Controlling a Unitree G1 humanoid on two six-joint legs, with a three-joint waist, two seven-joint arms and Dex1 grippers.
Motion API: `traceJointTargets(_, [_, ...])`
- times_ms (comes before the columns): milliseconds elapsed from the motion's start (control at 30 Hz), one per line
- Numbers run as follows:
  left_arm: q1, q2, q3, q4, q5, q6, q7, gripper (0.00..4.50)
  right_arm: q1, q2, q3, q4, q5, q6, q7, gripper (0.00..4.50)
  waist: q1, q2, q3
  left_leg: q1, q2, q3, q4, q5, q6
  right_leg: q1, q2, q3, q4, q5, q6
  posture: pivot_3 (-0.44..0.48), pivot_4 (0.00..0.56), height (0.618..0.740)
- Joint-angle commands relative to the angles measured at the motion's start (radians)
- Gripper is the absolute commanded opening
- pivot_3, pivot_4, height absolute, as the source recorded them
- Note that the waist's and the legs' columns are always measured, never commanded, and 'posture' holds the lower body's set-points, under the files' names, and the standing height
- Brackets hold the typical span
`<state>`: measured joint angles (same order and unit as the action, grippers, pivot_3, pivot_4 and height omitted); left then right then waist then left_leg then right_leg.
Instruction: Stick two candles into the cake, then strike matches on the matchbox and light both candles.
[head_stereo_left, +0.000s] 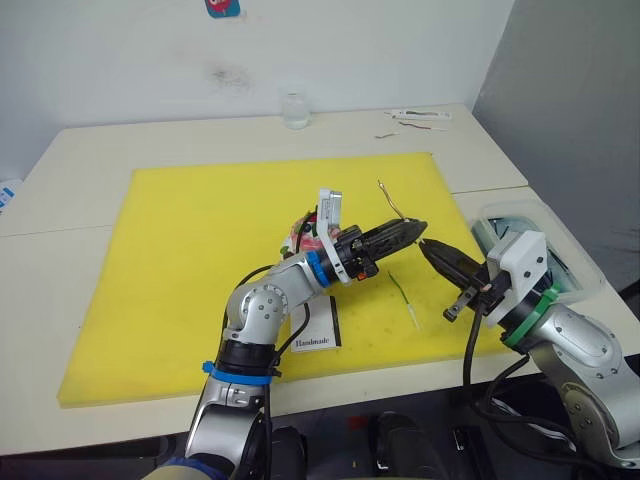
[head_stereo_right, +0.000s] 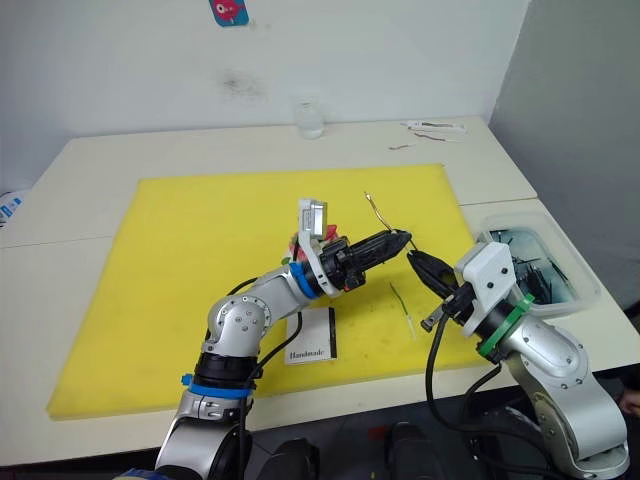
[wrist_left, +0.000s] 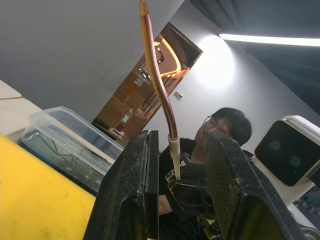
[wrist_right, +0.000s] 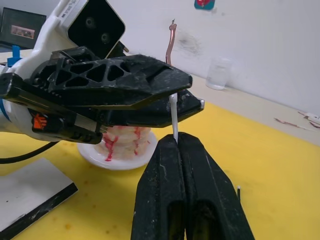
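The left claw (head_stereo_left: 412, 231) and the right claw (head_stereo_left: 432, 246) meet tip to tip above the yellow foam mat (head_stereo_left: 200, 260) on the pale worktop (head_stereo_left: 60, 160), and between them stands one thin, wire-like candle with a white foot and a coppery, slightly wavy shaft (head_stereo_left: 391, 201). In the right wrist view the right claw's fingers (wrist_right: 165, 165) are pressed together on the candle's white lower end; in the left wrist view the left claw's fingers (wrist_left: 135, 185) stand apart on either side of the same stem, not clamping it.

The candle's long axis runs near upright, its free tip leaning up and back toward the far wall. The second candle, a thin greenish stick (head_stereo_left: 404, 296), lies flat on the mat near the right claw, pointing roughly away from the robot.

The small round pink-and-white cake on its white plate (wrist_right: 122, 147) sits just behind the left wrist, the flat white matchbox with a black strip (head_stereo_left: 318, 328) near the mat's front edge.

The risk, as I judge it — the grip is only on the very end of a slim, bendy stem, so it could pivot or slip out in a handover, and a tilted candle would buckle rather than sink into the cake.
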<state>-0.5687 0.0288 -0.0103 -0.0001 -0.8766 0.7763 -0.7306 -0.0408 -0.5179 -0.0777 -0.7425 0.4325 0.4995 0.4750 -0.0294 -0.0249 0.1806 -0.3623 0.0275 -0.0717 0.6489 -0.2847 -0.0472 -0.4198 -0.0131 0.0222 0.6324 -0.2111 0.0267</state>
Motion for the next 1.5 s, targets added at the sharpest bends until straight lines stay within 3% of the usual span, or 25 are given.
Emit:
traceJointTargets(33, [-0.001,-0.01,-0.004,-0.027,-0.002,-0.012,-0.009,1.62,-0.01,-0.009,-0.009,-0.047,0.011,-0.007,0.002,0.0,0.0,0.0,0.0,0.0,0.0,0.0,0.0,0.0,0.0,0.0,0.0,0.0,0.0,0.0,0.0,0.0,0.15,0.74])
traceJointTargets(133, [0.003,-0.007,-0.008,-0.029,0.001,-0.013,-0.013,1.08,-0.01,-0.006,-0.008,-0.047,0.014,-0.006,-0.001,0.0,0.0,0.0,0.0,0.0,0.0,0.0,0.0,0.0,0.0,0.0,0.0,0.0,-0.001,0.0,0.0,0.0,0.15,0.74])
traceJointTargets(267, [0.002,-0.006,-0.008,-0.027,0.003,-0.015,-0.014,0.03,-0.01,-0.003,-0.009,-0.045,0.015,-0.007,-0.003,0.0,0.0,0.0,0.0,0.0,0.0,0.0,0.0,0.0,0.0,0.0,0.0,0.0,-0.001,0.0,0.0,0.0,0.15,0.74])
traceJointTargets(567, [0.003,-0.001,-0.007,-0.024,0.005,-0.016,-0.021,0.03,-0.009,-0.01,-0.01,-0.05,0.024,0.01,-0.008,0.0,0.0,0.0,0.0,0.0,0.0,0.0,0.0,0.0,0.0,0.0,0.0,0.0,-0.002,0.0,0.0,0.0,0.15,0.74])
traceJointTargets(667, [0.003,0.012,-0.01,-0.024,0.007,-0.01,-0.028,0.0,-0.014,-0.014,-0.007,-0.05,0.032,0.02,-0.005,0.63,0.0,0.0,0.0,0.0,0.0,0.0,-0.001,0.0,0.0,0.0,0.0,0.0,-0.002,0.0,0.0,0.0,0.15,0.74])
traceJointTargets(833, [-0.048,0.053,0.018,0.023,0.041,-0.052,-0.058,0.0,0.0,-0.03,-0.02,-0.035,0.04,0.02,0.014,2.45,0.0,0.0,0.0,0.0,0.0,0.0,-0.001,0.0,0.0,0.0,0.0,-0.001,-0.002,0.0,0.0,0.0,0.15,0.74])
traceJointTargets(1033, [-0.174,0.224,0.112,0.11,0.073,-0.089,-0.119,0.0,-0.029,-0.054,-0.029,0.014,0.04,0.023,0.045,4.48,-0.005,0.0,0.0,0.0,0.0,-0.001,-0.001,0.0,0.0,0.0,0.0,-0.001,-0.002,0.0,0.0,0.0,0.15,0.74])
traceJointTargets(1300, [-0.221,0.477,0.149,0.124,0.109,-0.025,-0.191,0.0,-0.219,-0.042,0.079,0.042,0.059,0.19,0.015,4.48,-0.003,0.001,0.001,-0.001,0.001,-0.002,-0.003,0.0,0.0,-0.002,0.001,-0.002,-0.003,0.002,0.004,0.0,0.15,0.74])
traceJointTargets(1500, [-0.194,0.567,0.151,0.154,0.16,-0.05,-0.218,0.0,-0.307,-0.011,0.116,0.088,0.054,0.224,0.003,4.48,0.003,0.001,0.001,-0.003,0.001,-0.003,-0.003,0.0,0.0,-0.002,0.0,-0.005,-0.004,0.002,0.003,0.0,0.15,0.74])
